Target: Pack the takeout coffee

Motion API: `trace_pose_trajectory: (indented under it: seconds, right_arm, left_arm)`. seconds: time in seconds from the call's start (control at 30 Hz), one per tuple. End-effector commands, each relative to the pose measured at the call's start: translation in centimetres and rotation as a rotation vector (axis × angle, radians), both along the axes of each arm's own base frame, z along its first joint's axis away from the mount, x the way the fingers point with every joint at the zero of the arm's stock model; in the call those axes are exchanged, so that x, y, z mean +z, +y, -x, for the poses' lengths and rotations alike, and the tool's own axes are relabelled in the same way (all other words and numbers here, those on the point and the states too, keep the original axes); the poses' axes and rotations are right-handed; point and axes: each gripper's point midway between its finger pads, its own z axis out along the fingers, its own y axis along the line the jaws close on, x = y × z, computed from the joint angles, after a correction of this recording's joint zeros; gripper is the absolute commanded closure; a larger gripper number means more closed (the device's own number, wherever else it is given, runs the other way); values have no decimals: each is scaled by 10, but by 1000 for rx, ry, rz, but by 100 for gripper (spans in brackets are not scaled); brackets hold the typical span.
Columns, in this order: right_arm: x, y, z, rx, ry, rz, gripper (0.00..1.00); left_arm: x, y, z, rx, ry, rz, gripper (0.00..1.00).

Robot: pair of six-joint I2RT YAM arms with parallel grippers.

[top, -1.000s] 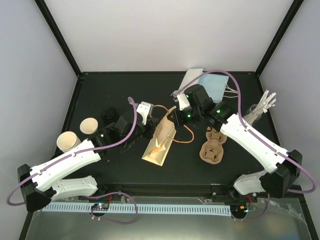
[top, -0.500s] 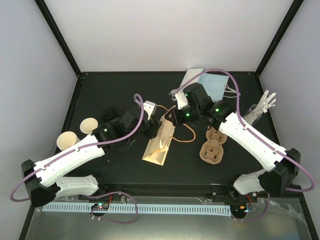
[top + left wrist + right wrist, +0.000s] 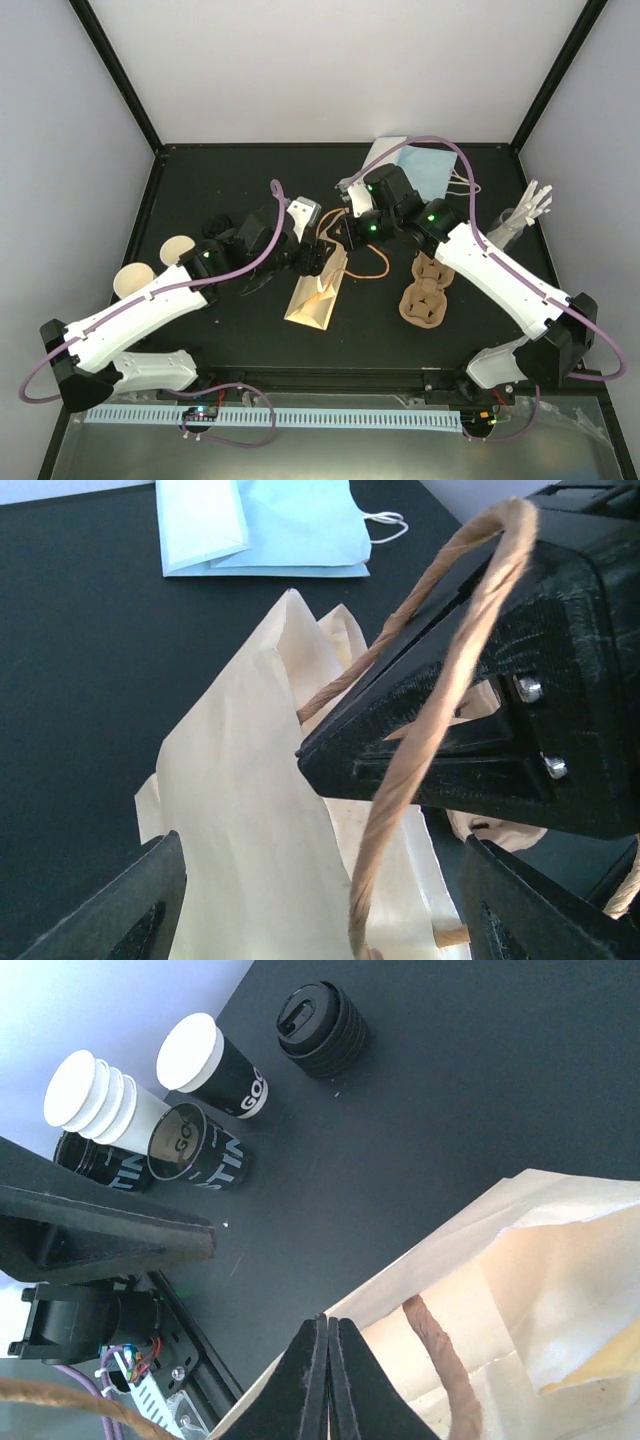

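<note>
The top external camera looks steeply down from high behind the near edge, taking in the whole black table (image 3: 230,180). The left wrist camera sits close against the creased tan paper bag (image 3: 240,810), facing the far edge. The right wrist camera, equally close, looks across that bag leftward. All three share it.

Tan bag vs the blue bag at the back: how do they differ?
The tan bag is creased, mouth end lifted; the blue bag lies flat and folded. The right gripper pinches the tan bag's rim; nothing touches the blue bag. The tan bag has a brown twine handle, the blue bag white cord handles. Both are paper bags with handles.
</note>
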Motion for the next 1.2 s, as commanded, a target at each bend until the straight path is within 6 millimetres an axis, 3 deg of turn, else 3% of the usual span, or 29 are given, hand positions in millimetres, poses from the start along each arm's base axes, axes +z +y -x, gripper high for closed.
trace_pose_trajectory:
  seconds: [0.0, 0.33, 0.5, 0.6, 0.77, 0.97, 1.07, 1.17]
  right_arm:
    - [17, 8, -3, 19, -36, -42, 94]
    - [18, 12, -4, 27, -29, -47, 95]
    - [20, 12, -5, 25, -33, -47, 94]
    - [20, 11, -5, 24, -34, -42, 95]
    - [29, 2, -2, 28, -89, -25, 95]
    - [36, -11, 11, 75, -188, -28, 94]
    - [30, -11, 23, 128, -219, 16, 95]
    - [29, -14, 19, 81, -276, 108, 99]
  left_arm:
    - [0, -1, 3, -24, 47, -47, 23]
    - [-29, 0, 4, -10, 171, -196, 33]
    - [-36, 3, 0, 26, 178, -261, 43]
    - [-33, 8, -2, 52, 156, -289, 59]
    - [-31, 12, -4, 70, 142, -314, 97]
    - [-24, 12, -6, 71, 122, -303, 98]
    - [-18, 10, -6, 52, 103, -286, 98]
    - [-12, 8, -6, 34, 80, -275, 98]
